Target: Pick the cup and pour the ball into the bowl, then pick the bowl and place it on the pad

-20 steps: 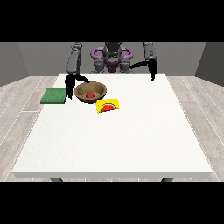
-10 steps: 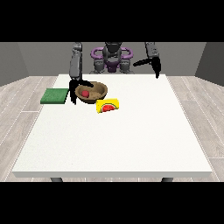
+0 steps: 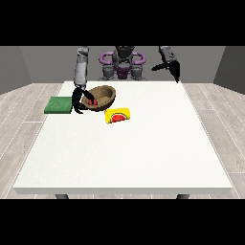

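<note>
Bowl [image 3: 101,97], ball [image 3: 93,102] inside, is now seen tilted and gripped at its rim by the hand at the view's left [image 3: 78,101], at three o'clock of the pad [image 3: 58,105], so transfer is judged begun.

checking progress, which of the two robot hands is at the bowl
The robot hand at the view's left is at the tilted brown wooden bowl; the other robot hand is raised at the view's right, away from everything.

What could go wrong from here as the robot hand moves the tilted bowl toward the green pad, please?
1. The bowl sits tilted in the robot hand at the view's left; the red ball inside could roll out.
2. The yellow cup lies on its side close to the bowl and might get knocked.
3. The green pad is just beyond that hand, so the bowl may land half off it.
</note>
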